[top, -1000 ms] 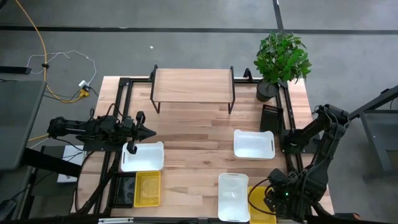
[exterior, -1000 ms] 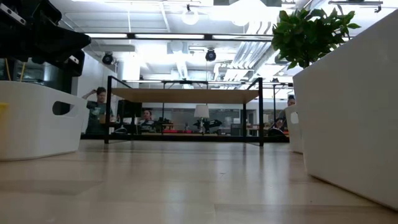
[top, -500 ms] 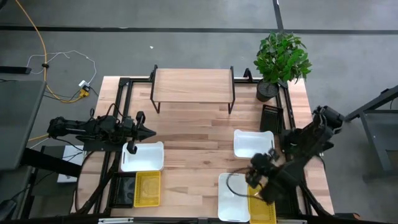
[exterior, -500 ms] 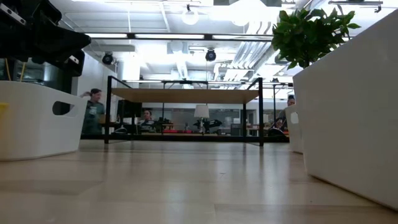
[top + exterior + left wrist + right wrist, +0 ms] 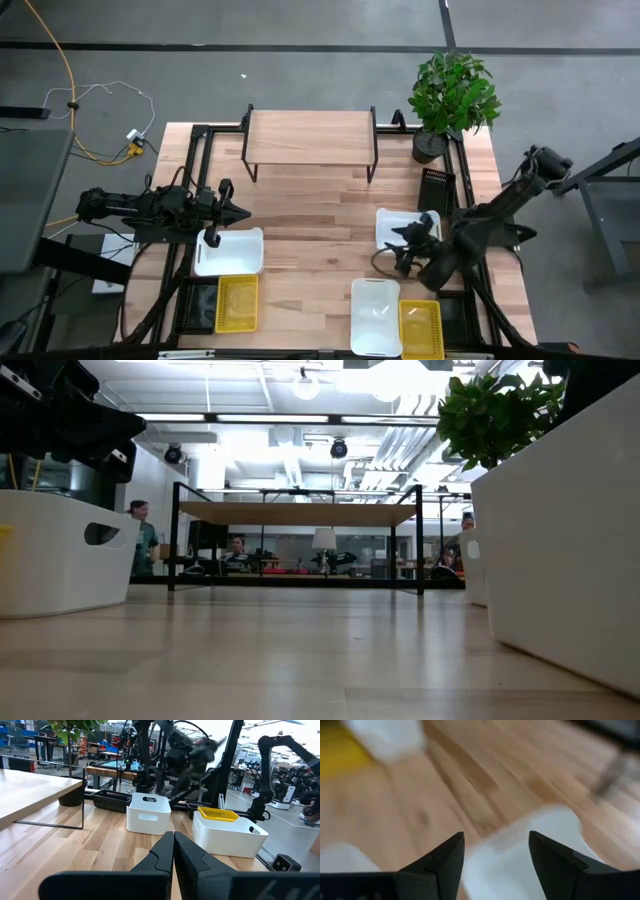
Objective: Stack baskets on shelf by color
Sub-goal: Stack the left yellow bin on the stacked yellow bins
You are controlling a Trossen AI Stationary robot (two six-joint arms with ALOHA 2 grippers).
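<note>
The shelf point(image 5: 311, 138) stands at the table's far edge, its wooden top bare. On the left lie a white basket point(image 5: 229, 251) and a yellow basket point(image 5: 237, 303). On the right lie a white basket point(image 5: 408, 231), a second white basket point(image 5: 376, 317) and a yellow basket point(image 5: 421, 328) beside it. My left gripper point(image 5: 240, 211) hangs shut above the table, just beyond the left white basket. My right gripper point(image 5: 496, 845) is open and hovers over the right white basket point(image 5: 520, 855), near its near-left corner point(image 5: 402, 248), touching nothing.
A potted plant point(image 5: 455, 95) stands at the far right corner, with a black tray point(image 5: 436, 190) in front of it. Bare wood point(image 5: 310, 215) stretches between the two groups of baskets and up to the shelf. People show in the room beyond the shelf point(image 5: 297, 515).
My right arm has swung from the table's near right corner toward the far edge and the left. Its gripper now hangs over the right white basket, and the near right yellow basket is uncovered. A person in the room behind has walked left.
</note>
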